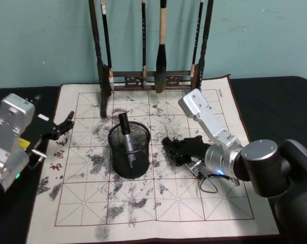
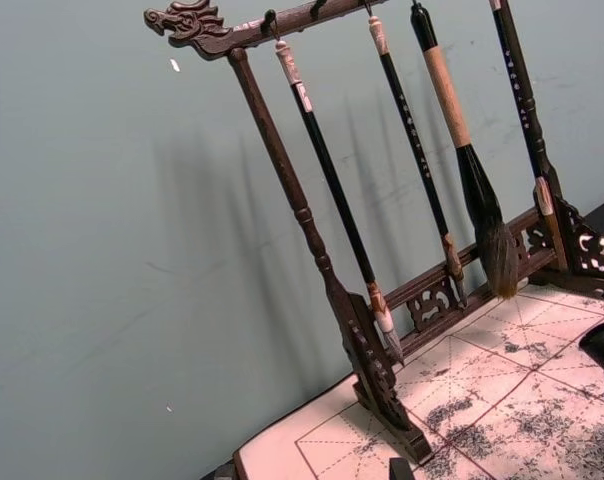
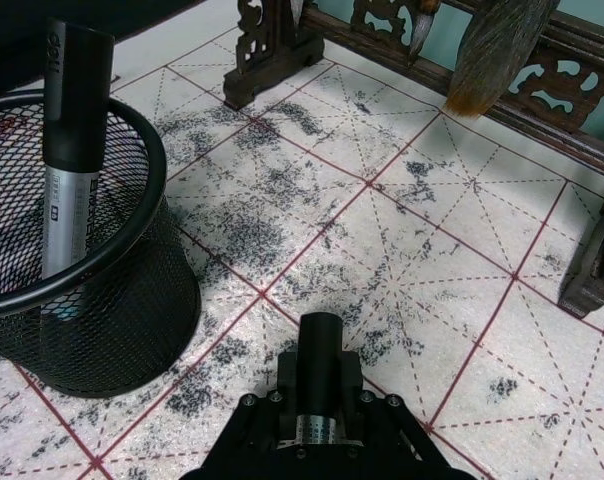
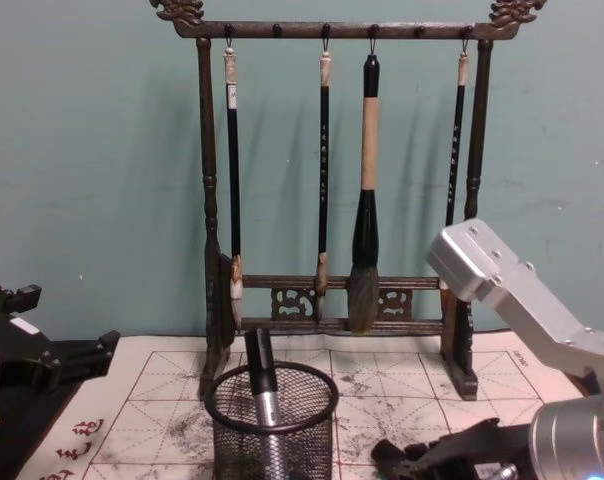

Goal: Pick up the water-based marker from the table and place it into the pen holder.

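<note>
- Your right gripper point(image 1: 173, 149) sits low over the mat on the table point(image 1: 194, 203), its fingers closed on the water-based marker
- The pen holder point(image 1: 130, 165) stands upright on the mat; another marker point(image 1: 125, 133) leans inside it, its top above the rim
- The water-based marker is held between your right gripper's fingers
- Your left gripper point(image 1: 68, 122) hangs released and empty at the mat's left edge

Red brush-written characters run down the left margin of the mat point(image 1: 56, 158), too small to read. The marker point(image 3: 70, 175) standing in the mesh cup point(image 3: 132, 300) carries small dark print on its grey barrel and raised letters on its cap, neither legible.
</note>
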